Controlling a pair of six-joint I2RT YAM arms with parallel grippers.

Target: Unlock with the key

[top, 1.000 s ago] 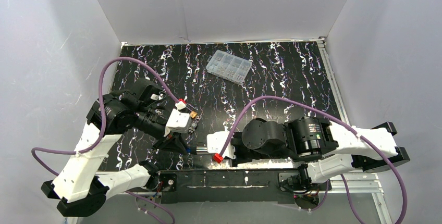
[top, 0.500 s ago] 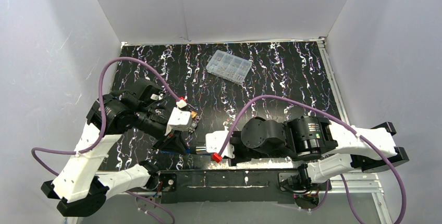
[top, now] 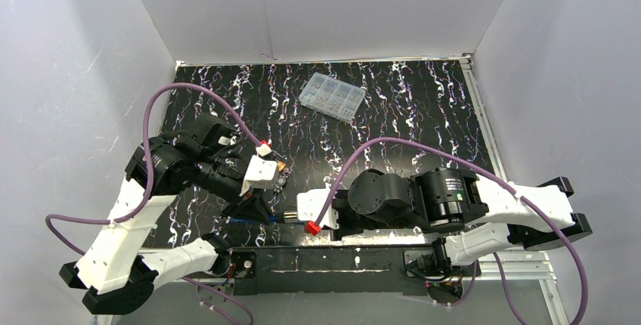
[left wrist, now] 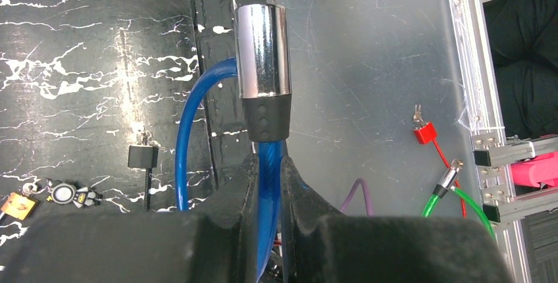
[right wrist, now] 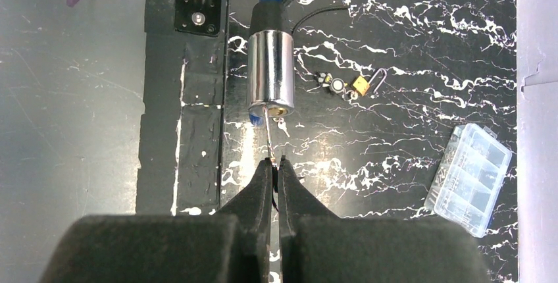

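The lock is a chrome cylinder (left wrist: 263, 49) with a black collar on a blue cable (left wrist: 187, 125), and it is held up above the table's near edge. My left gripper (left wrist: 268, 164) is shut on the blue cable just below the collar. My right gripper (right wrist: 274, 163) is shut on the key (right wrist: 270, 135), a thin metal blade edge-on. The blade's tip sits beside the brass keyhole at the end of the chrome cylinder (right wrist: 270, 69). From above, the two grippers meet at the cylinder (top: 281, 217) near the front middle of the table.
A clear plastic compartment box (top: 332, 96) lies at the back of the black marbled table (top: 423, 113). A small keychain and an orange padlock lie on the table beyond the lock. Red and green wires (left wrist: 437, 164) lie by the metal frame at the near edge.
My right wrist has shifted slightly left toward the lock, and my left wrist has shifted a little. Both grips are unchanged.
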